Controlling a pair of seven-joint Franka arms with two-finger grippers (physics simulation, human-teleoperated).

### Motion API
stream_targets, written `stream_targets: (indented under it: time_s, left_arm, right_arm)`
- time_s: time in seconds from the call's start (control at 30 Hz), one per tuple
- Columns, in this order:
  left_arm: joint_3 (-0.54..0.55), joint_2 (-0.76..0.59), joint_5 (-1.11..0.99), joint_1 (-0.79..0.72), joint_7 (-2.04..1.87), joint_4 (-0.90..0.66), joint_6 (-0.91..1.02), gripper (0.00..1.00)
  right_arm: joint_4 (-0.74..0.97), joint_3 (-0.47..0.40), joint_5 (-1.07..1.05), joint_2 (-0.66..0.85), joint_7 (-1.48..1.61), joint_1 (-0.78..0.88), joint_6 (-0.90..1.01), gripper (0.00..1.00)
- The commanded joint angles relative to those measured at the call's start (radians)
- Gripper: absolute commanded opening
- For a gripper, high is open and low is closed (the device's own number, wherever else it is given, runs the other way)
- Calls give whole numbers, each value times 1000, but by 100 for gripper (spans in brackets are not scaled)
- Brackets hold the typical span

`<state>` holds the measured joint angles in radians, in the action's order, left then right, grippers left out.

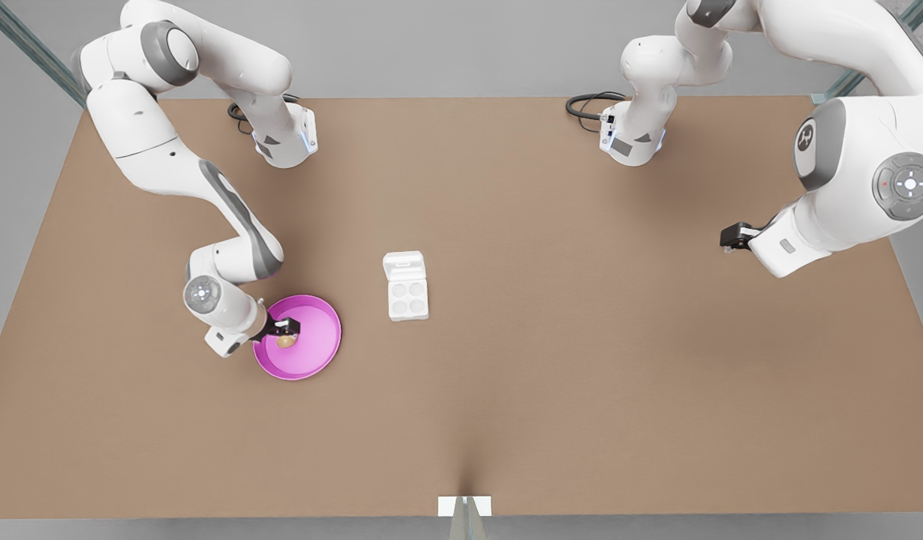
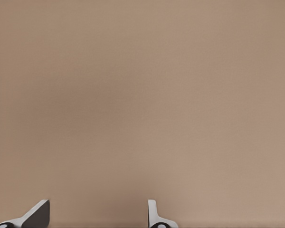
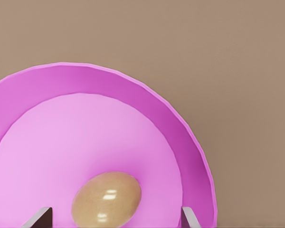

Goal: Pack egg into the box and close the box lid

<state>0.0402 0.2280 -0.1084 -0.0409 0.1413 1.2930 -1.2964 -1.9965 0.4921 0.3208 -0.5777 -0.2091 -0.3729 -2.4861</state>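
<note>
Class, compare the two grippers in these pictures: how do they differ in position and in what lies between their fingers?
The right gripper is down over the pink plate, while the left gripper waits above bare table at the front view's right. The right gripper's fingers straddle the egg without touching it; the left gripper's have nothing between them. Both are open.

Front cam: high overhead, whole surface (image 1: 551, 390). Wrist cams: close, facing down; right shares plate (image 3: 147, 102) w/ front.
</note>
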Motion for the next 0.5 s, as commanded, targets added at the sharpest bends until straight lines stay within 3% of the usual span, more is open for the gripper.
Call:
stream_targets:
  time_s: [0.0,0.47]
  left_arm:
    - [0,-1,0,1,3,5,2,100]
    - [0,1,0,4,4,8,-7,100]
  right_arm:
    - [2,0,-2,1,-92,17,3,100]
    - [42,-38,38,-59,-135,52,-8,100]
